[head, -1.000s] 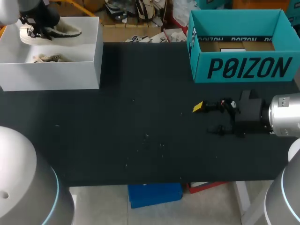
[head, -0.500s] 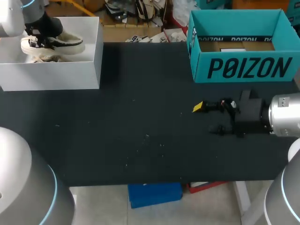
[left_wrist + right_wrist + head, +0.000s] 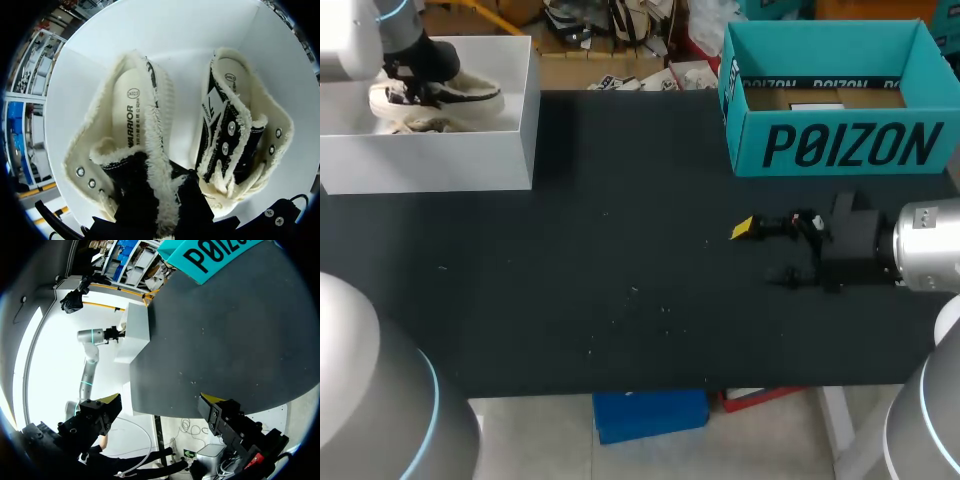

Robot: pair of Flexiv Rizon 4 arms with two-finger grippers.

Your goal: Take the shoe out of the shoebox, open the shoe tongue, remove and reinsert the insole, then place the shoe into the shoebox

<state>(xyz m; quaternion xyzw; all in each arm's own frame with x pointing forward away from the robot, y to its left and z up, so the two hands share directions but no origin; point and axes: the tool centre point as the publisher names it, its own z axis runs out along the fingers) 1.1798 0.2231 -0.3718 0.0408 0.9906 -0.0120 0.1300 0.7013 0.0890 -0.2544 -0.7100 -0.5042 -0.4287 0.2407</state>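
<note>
Well, my left jaws clamp one shoe (image 3: 131,120) inside the white box (image 3: 430,160), beside its mate (image 3: 235,135); right jaws hang apart over the black table (image 3: 620,250).

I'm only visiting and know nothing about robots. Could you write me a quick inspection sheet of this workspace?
Surface: black table with a few pale specks.
Job's things: white shoebox at the far left corner; inside it the gripped shoe, and the other shoe beside it, both fleece-lined.
Clutter: open teal box at the far right.
Grippers: left gripper shut on the gripped shoe's collar; right gripper open over bare table.
Cables: short wires on the right gripper.
Surroundings: shoes and boxes behind the table, a blue box on the floor.
</note>
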